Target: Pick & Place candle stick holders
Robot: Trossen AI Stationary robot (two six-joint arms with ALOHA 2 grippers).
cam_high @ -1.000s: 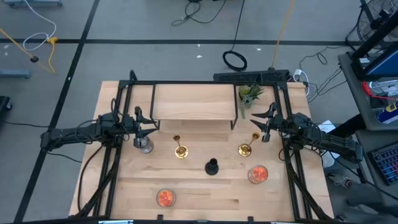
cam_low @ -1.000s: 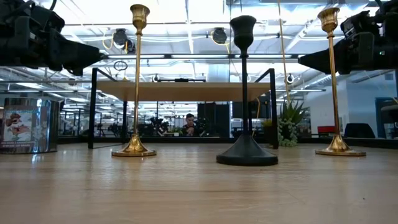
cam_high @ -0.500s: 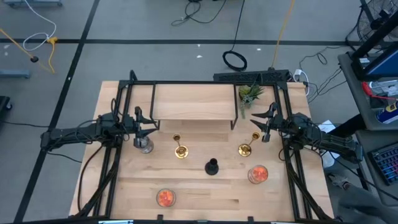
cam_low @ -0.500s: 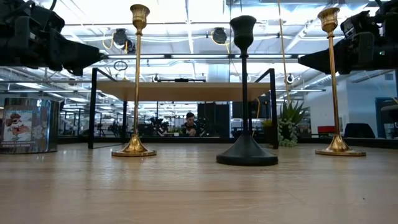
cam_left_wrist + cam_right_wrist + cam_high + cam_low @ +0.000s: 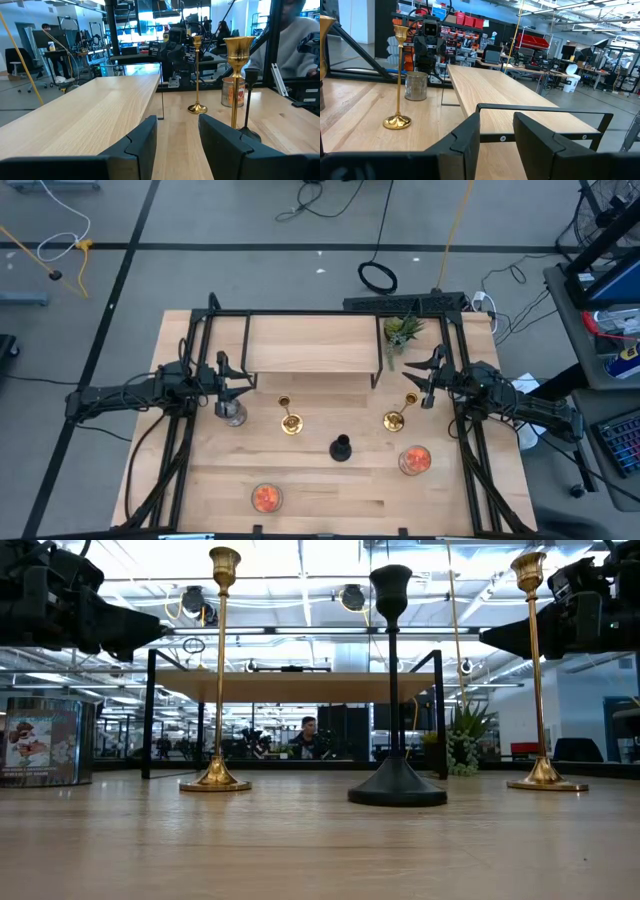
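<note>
Two slim gold candlesticks stand upright on their round bases on the wooden table, one left of centre (image 5: 290,420) and one right of centre (image 5: 395,418). A shorter black candlestick (image 5: 341,447) stands nearer the front between them. In the low view they show as gold (image 5: 218,670), black (image 5: 392,690) and gold (image 5: 535,670). My left gripper (image 5: 243,384) is open and empty, raised left of the left gold candlestick (image 5: 234,75). My right gripper (image 5: 428,383) is open and empty, raised right of the right gold candlestick; in its wrist view (image 5: 496,117) the other gold candlestick (image 5: 397,75) stands far off.
A raised wooden shelf on a black frame (image 5: 313,345) stands at the table's far side, with a small green plant (image 5: 402,330) at its right end. A tin can (image 5: 232,414) stands below my left gripper. Two orange glass jars (image 5: 265,497) (image 5: 414,460) stand near the front.
</note>
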